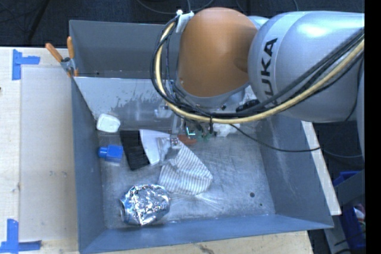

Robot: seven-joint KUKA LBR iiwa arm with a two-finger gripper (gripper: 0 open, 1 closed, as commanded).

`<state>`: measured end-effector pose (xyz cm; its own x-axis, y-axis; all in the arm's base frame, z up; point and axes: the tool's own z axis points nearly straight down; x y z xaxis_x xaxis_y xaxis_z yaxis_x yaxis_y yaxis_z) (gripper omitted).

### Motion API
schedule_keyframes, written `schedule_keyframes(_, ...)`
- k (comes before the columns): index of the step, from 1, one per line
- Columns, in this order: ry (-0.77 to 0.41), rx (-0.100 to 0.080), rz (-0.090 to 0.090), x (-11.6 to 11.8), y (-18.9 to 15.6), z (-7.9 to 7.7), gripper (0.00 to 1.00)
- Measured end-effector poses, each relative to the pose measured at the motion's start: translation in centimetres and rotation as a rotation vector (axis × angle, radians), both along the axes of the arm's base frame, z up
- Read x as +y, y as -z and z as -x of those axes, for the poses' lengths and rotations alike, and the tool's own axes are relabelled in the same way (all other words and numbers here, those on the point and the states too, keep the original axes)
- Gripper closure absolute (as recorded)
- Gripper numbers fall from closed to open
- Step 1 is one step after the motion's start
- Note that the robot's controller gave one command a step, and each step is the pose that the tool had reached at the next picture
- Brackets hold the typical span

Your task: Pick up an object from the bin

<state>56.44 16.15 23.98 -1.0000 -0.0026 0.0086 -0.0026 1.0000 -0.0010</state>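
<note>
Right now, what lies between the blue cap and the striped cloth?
A black block and a white sheet lie there, seen in the camera view.

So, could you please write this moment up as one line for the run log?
gripper: at top edge of white striped cloth | nearby: black rectangular block, crumpled silver foil ball | cloth: lying on bin floor

Silver arm (pixel 309 68) enters from right of the jaws, last link roughly level. Orange wrist cover (pixel 214 50) sits above the jaws and hides most of the gripper (pixel 174 150), which points down. Yellow and black cables (pixel 159 77) loop round the cover's left, above the jaws.
</note>
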Motion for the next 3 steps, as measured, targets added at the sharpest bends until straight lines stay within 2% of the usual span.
schedule_keyframes(1,0.004,-0.008,-0.001,-0.1,-0.4,-0.2,0.00)
schedule_keyframes(2,-0.115,-0.009,-0.002,0.0,5.0,2.1,0.00)
schedule_keyframes(3,-0.209,0.000,-0.001,0.5,8.2,7.5,0.00)
